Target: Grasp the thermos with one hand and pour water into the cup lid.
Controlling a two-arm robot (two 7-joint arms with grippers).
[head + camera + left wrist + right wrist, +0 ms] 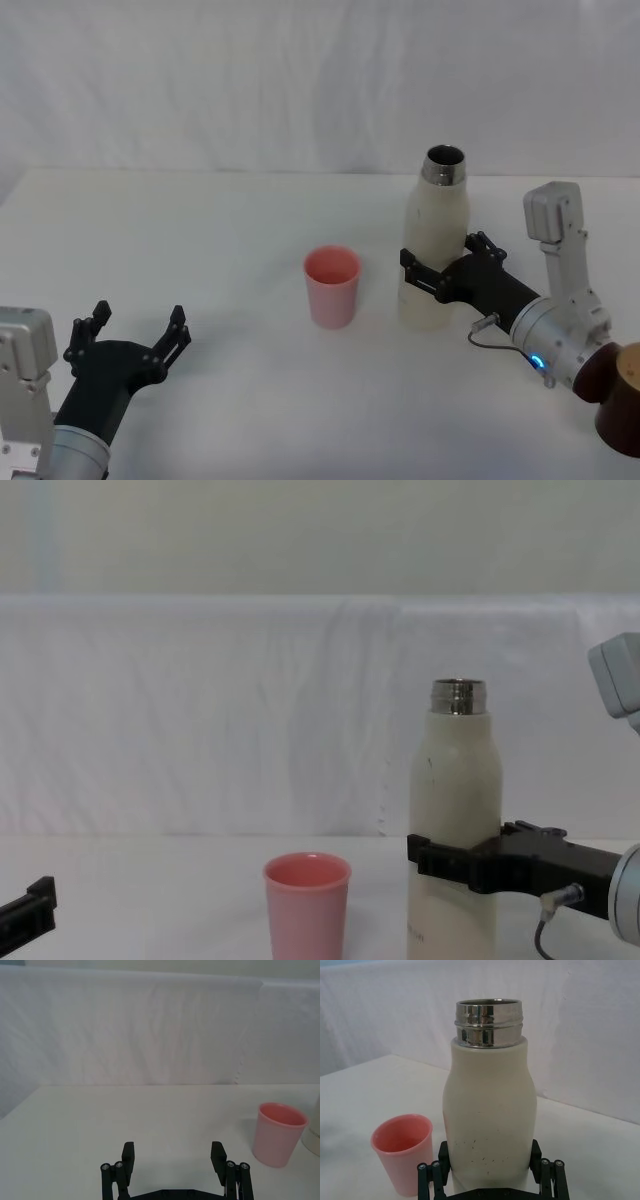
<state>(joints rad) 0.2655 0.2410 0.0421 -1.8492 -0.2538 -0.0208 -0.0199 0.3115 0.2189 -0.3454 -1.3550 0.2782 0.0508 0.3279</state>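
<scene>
Left pincer (135,335) rests low at the near left of the white surface (240,400), fingers spread apart, holding nothing. Right pincer (432,268) has its fingers on either side of the lower body of the tall cream-white thermos with a steel threaded neck (434,250), apparently clamped on it. Thermos stands upright, uncapped. Small pink plastic cup lid (331,286) stands just beside it, to its left. Assessment: grasp made; lifting, tilting and pouring remain.
</scene>
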